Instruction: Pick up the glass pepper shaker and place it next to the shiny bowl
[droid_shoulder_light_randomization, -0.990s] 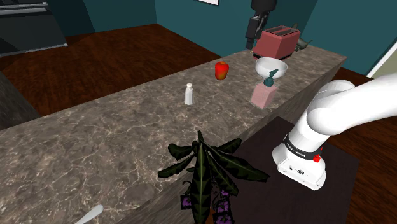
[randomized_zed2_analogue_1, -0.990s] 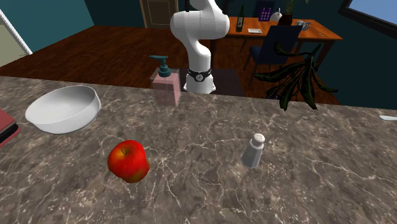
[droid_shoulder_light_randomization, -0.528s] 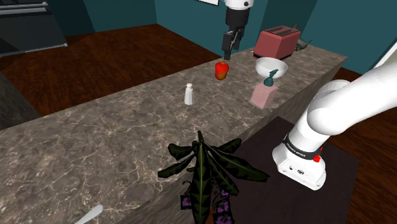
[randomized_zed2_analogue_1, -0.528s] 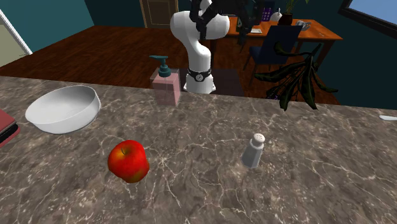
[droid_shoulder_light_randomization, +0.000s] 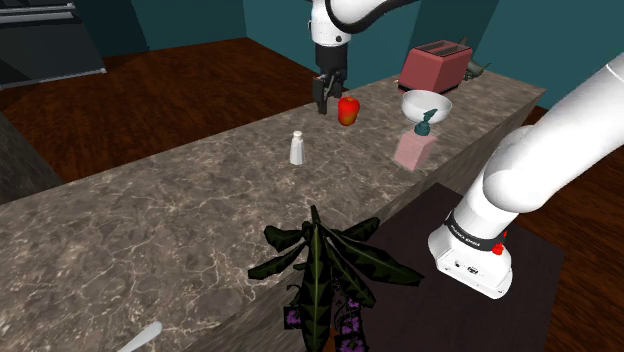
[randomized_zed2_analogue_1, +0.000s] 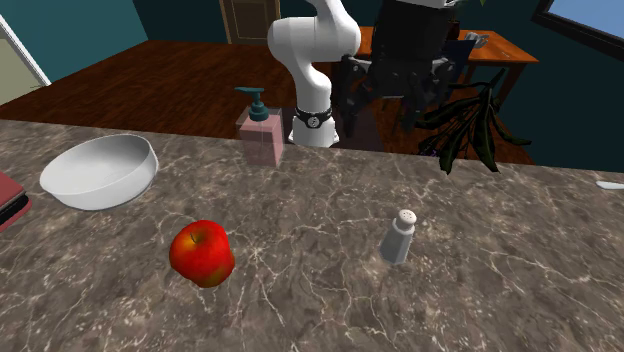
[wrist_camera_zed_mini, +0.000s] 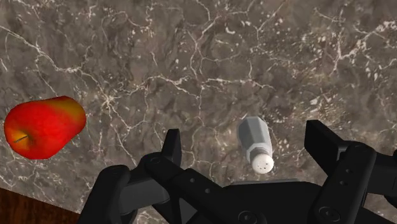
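End effector (droid_shoulder_light_randomization: 322, 103) has swung across from the upper right of the shoulder view, by the toaster (droid_shoulder_light_randomization: 435, 65), to centre top, and now hangs just left of the apple (droid_shoulder_light_randomization: 348, 110) and up-right of the shaker (droid_shoulder_light_randomization: 297, 149). Nothing on the counter (droid_shoulder_light_randomization: 150, 220) has moved. Fingers are spread wide and hold nothing. In the wrist view the shaker (wrist_camera_zed_mini: 256, 145) lies in the gap between them, untouched and closer to the right-hand finger. So this is the approach: roughly lined up, descent and grasp not yet done. The shaker stands upright mid-counter, left of the apple in the shoulder view and well apart from the bowl (droid_shoulder_light_randomization: 415, 97) at upper right. The bowl is drawn plain white, no shine, and is partly covered by the soap dispenser (droid_shoulder_light_randomization: 415, 145) in front of it. Height of the end effector above the shaker cap is hard to judge. In the second exterior view it sits top centre with its top cut by the frame edge. The toaster is cropped at that view's left edge. A white object at lower left of the shoulder view is cut off, can't identify.
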